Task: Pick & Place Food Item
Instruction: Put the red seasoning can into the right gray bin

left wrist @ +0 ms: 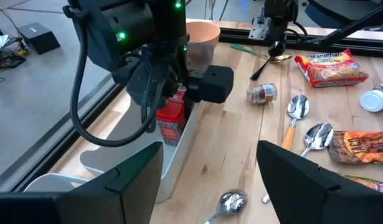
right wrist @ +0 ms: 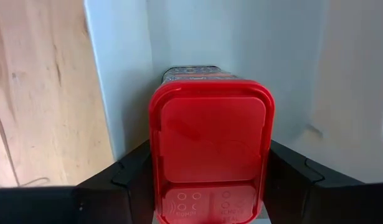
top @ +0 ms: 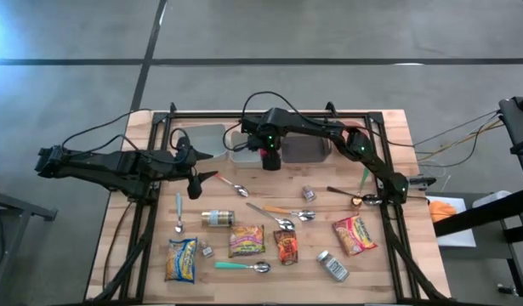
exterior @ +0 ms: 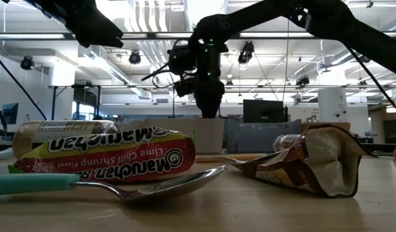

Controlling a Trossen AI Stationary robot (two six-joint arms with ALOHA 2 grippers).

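A red container with a red lid [right wrist: 210,134] stands upright in my right gripper [right wrist: 210,186], low inside a white bin [left wrist: 179,149] at the table's far middle. In the high view my right gripper [top: 271,160] points down over that bin [top: 244,146]. The left wrist view shows the container [left wrist: 170,119] just behind the bin's near wall; its lower end is hidden. My left gripper [top: 207,178] waits open at the table's left, its fingers standing wide apart [left wrist: 210,183] with nothing between them. My right gripper pinches the red container between its two fingers, one finger [right wrist: 134,177] on each of two opposite side walls just below the lid [right wrist: 159,155]. The fingers come from above, pointing down. The container stays upright; the bin wall hides whether its base rests on the bin's floor.
A second pale bin [top: 206,138] and a darker one [top: 308,150] flank the white bin. Noodle packs [top: 247,240] [top: 355,234], spoons [top: 282,223], jars [top: 217,218] and a small spice jar [left wrist: 261,93] lie across the near half. An orange bowl [left wrist: 200,34] stands farther right.
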